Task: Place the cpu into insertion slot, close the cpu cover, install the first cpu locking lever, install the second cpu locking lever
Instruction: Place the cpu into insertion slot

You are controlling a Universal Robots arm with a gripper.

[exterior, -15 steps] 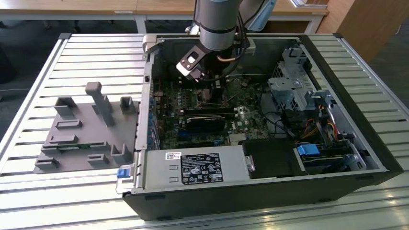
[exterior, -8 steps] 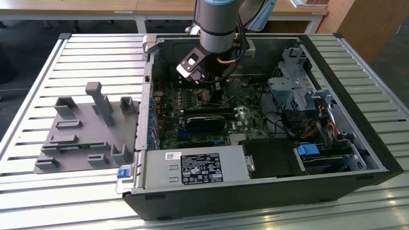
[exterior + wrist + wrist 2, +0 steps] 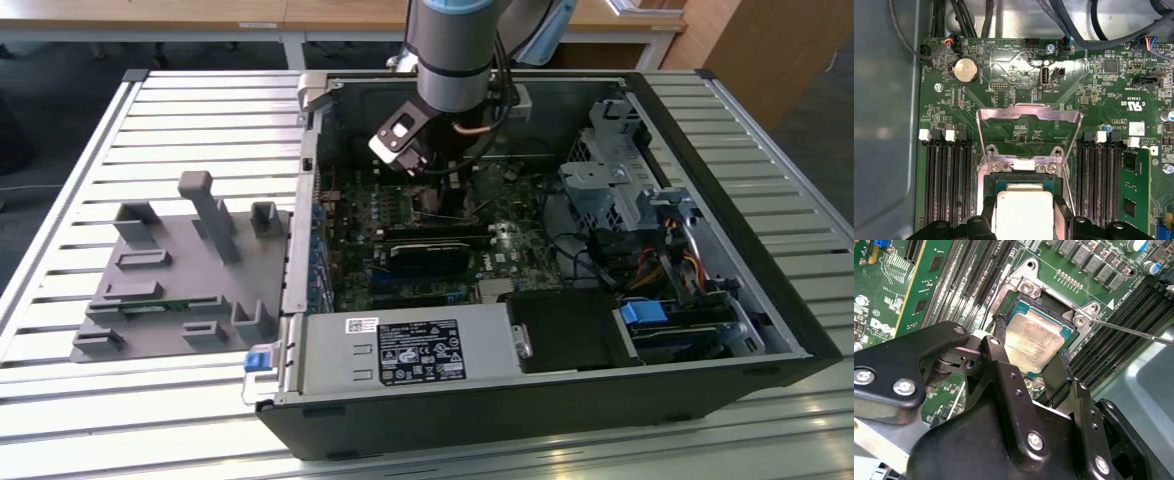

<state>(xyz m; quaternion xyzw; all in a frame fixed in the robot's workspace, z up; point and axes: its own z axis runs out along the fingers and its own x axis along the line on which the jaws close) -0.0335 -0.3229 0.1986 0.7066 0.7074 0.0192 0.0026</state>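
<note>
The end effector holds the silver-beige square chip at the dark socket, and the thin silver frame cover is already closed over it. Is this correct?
No: the thin silver frame cover stands open, swung up away from the silver-beige square chip; the first wrist view shows it. The rest holds.

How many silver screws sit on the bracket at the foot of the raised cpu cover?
2, one at each end of the bracket: one screw, another screw, between the cpu cover and the cpu. None seems hidden.

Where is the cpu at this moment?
In both wrist views, the cpu is clamped in the gripper at the insertion slot, beside the hinge of the raised cpu cover.
</note>
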